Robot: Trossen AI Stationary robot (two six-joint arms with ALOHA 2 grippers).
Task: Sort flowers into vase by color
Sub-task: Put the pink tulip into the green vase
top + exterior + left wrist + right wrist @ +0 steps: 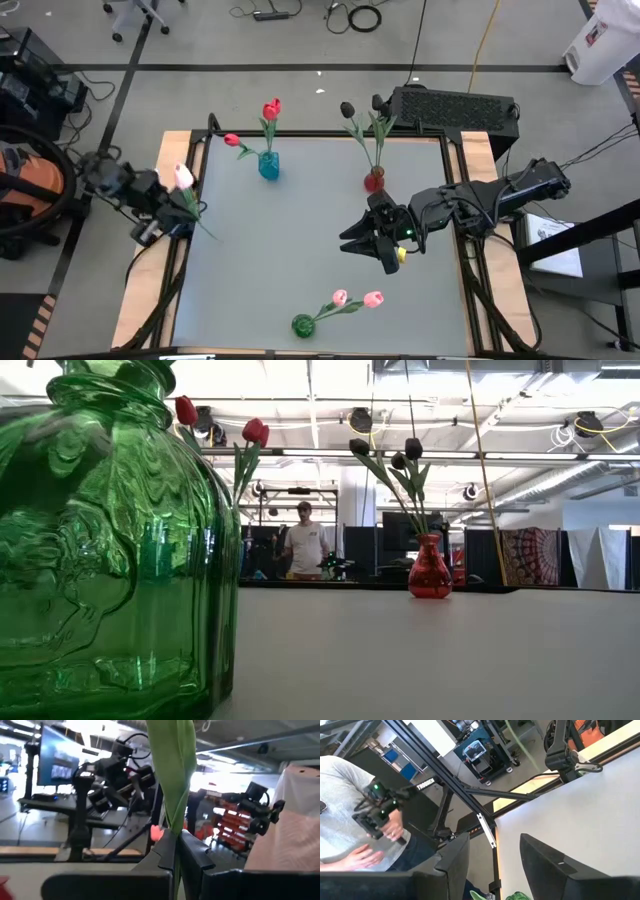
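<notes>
My left gripper (178, 208) is at the table's left edge, shut on a pink tulip (185, 178); its stem end (213, 235) sticks out over the table. My right gripper (365, 240) hovers open over the table's right half, touching nothing. Two pink tulips (356, 298) lean out of the green vase (303, 325) at the near edge. Red tulips (271, 108) stand in the blue vase (268, 166). Black tulips (347, 109) stand in the red vase (374, 181). In the low view the green vase (110, 540) fills the left side, with the red vase (430, 572) behind. My left gripper (176, 851) pinches the pink tulip between its two fingers, on the stem and a folded green leaf (175, 795) below the head (295, 820). The fingers come from the table's left and lie across the stem. The tulip is lifted clear, head toward the far side, stem end toward the near side.
The three vases stand apart, with bare table (290, 235) between them. A dark box (455, 105) sits behind the far edge. A person (350, 805) holding a controller stands beside the table, and another person (305, 545) stands far off in the room.
</notes>
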